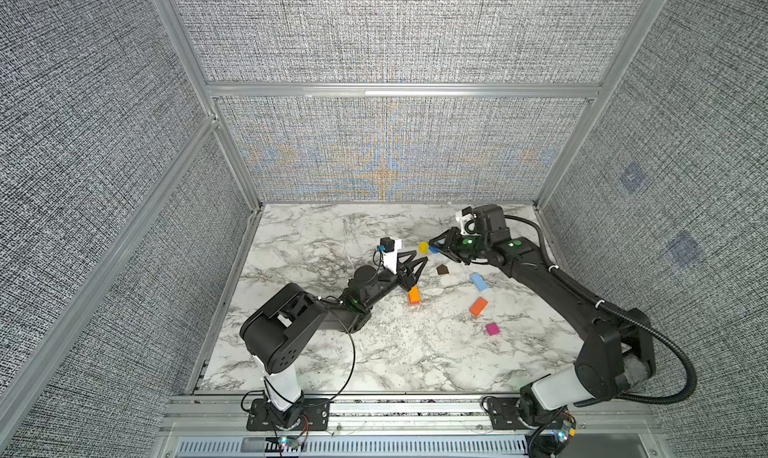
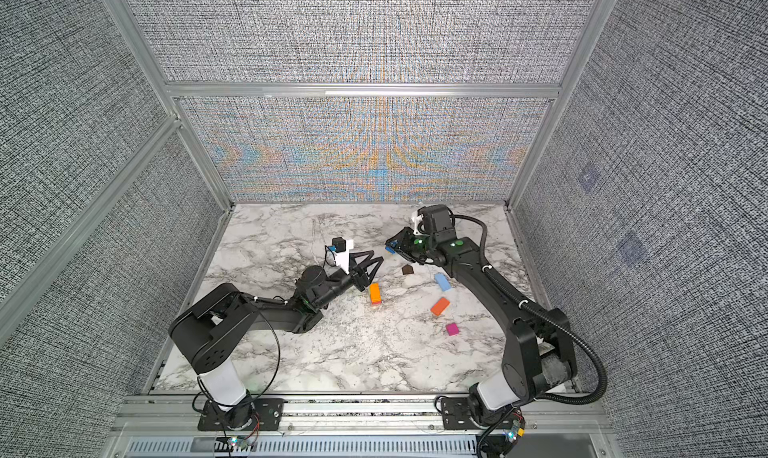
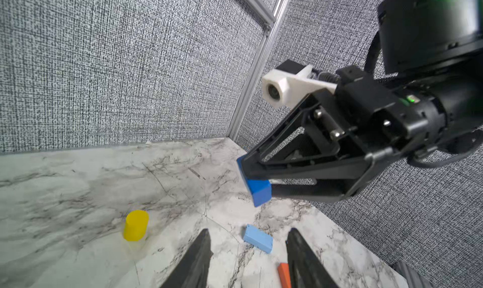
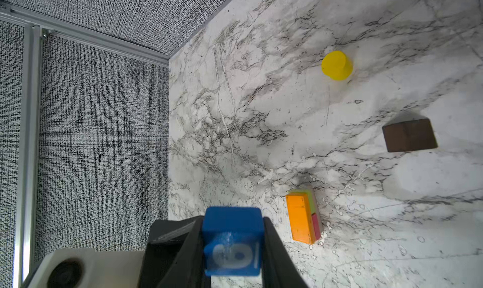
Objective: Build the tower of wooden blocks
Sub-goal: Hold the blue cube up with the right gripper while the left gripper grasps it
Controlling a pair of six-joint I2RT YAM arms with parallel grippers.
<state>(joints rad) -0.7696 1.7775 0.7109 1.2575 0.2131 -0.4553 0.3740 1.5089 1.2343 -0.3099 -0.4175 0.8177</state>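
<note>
Pinching the blue cube marked 6 (image 4: 232, 221) in the air between right gripper (image 1: 435, 243) fingers, near the yellow cylinder (image 4: 337, 64). Looks small, light, hard, a bit slippery; best squeezed on two flat sides. Hovering with left gripper (image 3: 249, 231) fingers apart, empty, near the orange brick stack (image 4: 300, 218).

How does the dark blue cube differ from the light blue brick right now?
The dark blue cube is clamped in the right tool, raised off the marble table; the light blue brick lies flat on it, untouched. The cube is compact and bears a white 6; the brick is elongated, with no marking visible. Both are blue painted blocks.
</note>
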